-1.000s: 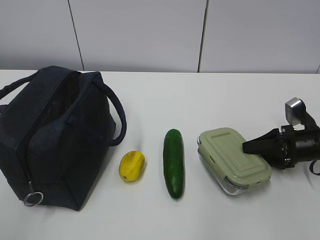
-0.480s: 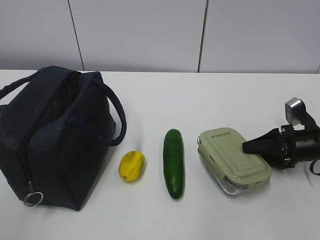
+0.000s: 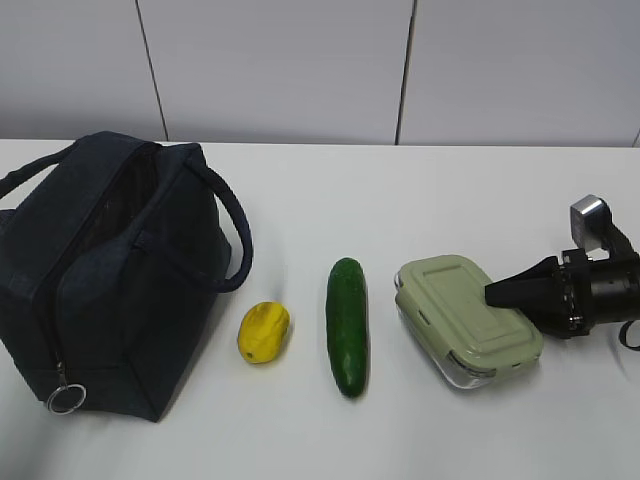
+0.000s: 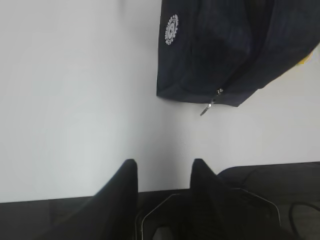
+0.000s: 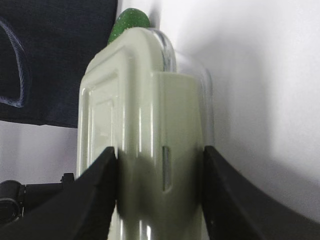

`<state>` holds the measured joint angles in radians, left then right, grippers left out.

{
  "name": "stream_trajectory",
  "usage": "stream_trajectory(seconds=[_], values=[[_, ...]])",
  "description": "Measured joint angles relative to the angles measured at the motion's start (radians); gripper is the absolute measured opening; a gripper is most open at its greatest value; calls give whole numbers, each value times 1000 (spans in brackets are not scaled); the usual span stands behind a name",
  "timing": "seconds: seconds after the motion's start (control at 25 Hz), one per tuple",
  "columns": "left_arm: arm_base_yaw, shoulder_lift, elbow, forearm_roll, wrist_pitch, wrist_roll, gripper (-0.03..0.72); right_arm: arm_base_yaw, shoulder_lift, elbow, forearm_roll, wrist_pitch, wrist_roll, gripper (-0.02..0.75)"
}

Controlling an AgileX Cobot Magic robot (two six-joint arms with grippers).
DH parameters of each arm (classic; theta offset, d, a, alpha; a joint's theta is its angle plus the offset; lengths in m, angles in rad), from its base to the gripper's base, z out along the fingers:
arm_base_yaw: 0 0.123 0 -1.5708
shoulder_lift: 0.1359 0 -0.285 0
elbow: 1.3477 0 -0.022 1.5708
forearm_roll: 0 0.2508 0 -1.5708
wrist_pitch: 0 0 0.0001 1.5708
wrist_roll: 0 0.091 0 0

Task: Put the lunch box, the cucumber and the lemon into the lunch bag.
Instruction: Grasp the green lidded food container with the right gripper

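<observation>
Right wrist view: right claw [image 5: 160, 200], fingers flanking the lunch box [image 5: 145, 125] and pressed to both sides of its sage-green lid, clamped on it at its right end; cucumber [image 5: 129, 22] tip beyond. Left wrist view: left claw [image 4: 162, 182], fingers apart, empty, over bare white worktop [image 4: 75, 100]; lunch bag [image 4: 225, 50] ahead, round white logo [image 4: 171, 29], lettering unreadable. Exterior view: lemon [image 3: 263, 332] just right of bag, cucumber between lemon and box, open worktop behind.

bag [image 3: 110, 270], lemon [image 3: 263, 332], cucumber [image 3: 348, 325], box [image 3: 465, 318] abreast
</observation>
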<state>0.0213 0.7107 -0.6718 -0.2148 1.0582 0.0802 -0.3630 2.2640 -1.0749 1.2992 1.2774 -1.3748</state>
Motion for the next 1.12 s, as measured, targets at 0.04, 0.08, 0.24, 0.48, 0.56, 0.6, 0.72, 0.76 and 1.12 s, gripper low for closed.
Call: stream_trajectory(seconds=[0.04,0.08,0.24,0.48,0.56,0.6,0.72,0.76,1.12], values=[[0,42,-19,-5,-3,9,241,0,0,0,2,0,0,373],[0,77,-37,-9,-4,19,241,0,0,0,2,0,0,373],[0,247,-133,-51,-5,76,256,0,0,0,2,0,0,372],[0,490,-296,-126,-3,157,335,0,0,0,2,0,4,372],[0,557,-353,-135,-3,179,351,0,0,0,2,0,5,372],[0,588,-375,-135,-3,184,355,0,0,0,2,0,5,372],[0,661,-438,-141,8,203,359,0,0,0,2,0,7,372],[0,689,-454,-146,19,214,359,0,0,0,2,0,7,372],[0,833,-487,-183,30,261,360,0,0,0,2,0,11,372]])
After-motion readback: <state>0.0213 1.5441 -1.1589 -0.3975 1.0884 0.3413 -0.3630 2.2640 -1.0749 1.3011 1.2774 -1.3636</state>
